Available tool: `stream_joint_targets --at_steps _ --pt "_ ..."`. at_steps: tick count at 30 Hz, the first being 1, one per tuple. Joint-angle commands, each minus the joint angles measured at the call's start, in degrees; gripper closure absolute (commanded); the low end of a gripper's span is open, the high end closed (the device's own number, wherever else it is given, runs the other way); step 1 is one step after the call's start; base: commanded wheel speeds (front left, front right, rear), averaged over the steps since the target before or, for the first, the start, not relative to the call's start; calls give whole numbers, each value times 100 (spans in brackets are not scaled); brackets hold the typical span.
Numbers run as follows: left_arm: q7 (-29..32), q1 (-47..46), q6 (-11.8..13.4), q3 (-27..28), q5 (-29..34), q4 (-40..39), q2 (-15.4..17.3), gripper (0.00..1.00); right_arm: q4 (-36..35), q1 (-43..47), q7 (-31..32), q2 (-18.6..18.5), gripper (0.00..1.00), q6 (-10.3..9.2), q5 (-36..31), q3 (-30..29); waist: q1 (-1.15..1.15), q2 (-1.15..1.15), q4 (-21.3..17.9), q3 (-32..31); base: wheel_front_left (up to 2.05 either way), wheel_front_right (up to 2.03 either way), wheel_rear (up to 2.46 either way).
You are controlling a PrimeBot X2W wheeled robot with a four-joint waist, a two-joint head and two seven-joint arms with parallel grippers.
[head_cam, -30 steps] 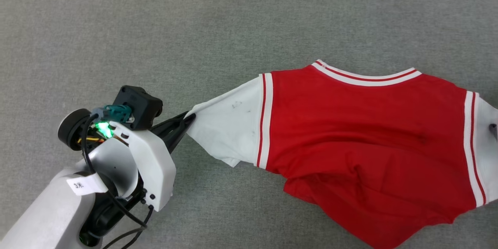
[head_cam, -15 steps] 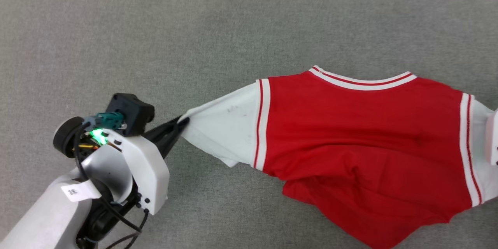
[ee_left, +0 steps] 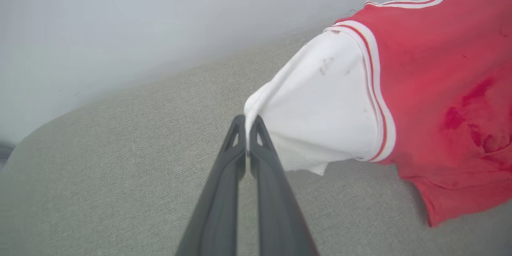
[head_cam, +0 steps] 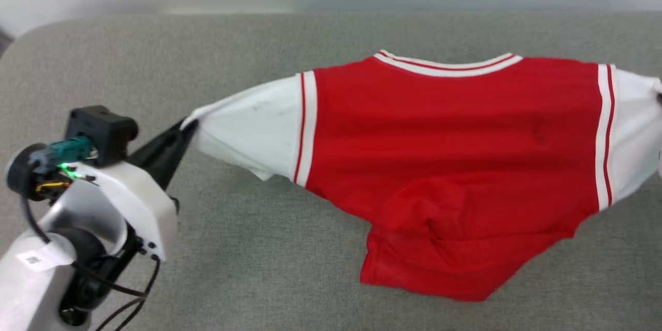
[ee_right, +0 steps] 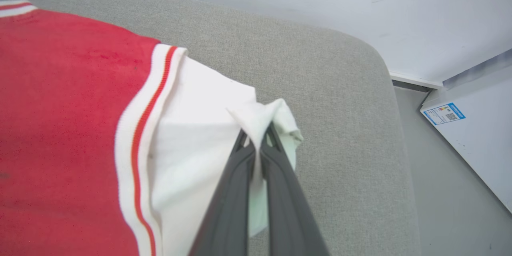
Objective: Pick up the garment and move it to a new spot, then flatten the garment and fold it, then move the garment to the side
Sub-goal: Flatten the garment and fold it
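One garment [head_cam: 439, 155]; four fingers [ee_left: 222, 192], two per arm; one grey surface [head_cam: 258, 269].

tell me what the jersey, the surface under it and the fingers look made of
Jersey: thin, soft knit cloth, matte; it sags and creases, and its trim looks ribbed.
Surface: grey woven upholstery fabric, matte, with a fine speckled weave; probably padded, given its rounded corner.
Fingers: dark grey moulded plastic, likely, smooth and slightly sheeny.
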Motion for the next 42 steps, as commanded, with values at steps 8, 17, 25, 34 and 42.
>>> stream_joint_targets --at_steps 8,17,25,34,42 --pt "-488 228 329 824 45 -382 389 100 -858 -244 -505 -172 100 -6 173 -12 0 0 -232 -688 0 0 0" --pt "-841 252 594 1555 -23 -783 560 100 -1513 -414 -958 6 100 -6 98 -173 0 0 -312 -1006 0 0 0" --pt "-1035 71 714 2105 -63 -1136 734 100 -1973 -726 -1184 297 100 -6 212 -405 0 0 -388 -960 0 0 0" --pt "-1165 -719 537 2326 -277 -995 900 100 -1752 -1669 -1482 362 100 -6 71 -389 0 0 -412 -226 0 0 0" --pt "-1160 -2358 201 2001 -453 -367 990 100 -1209 -3148 -1756 272 100 -6 -515 -170 0 0 -302 910 0 0 0"
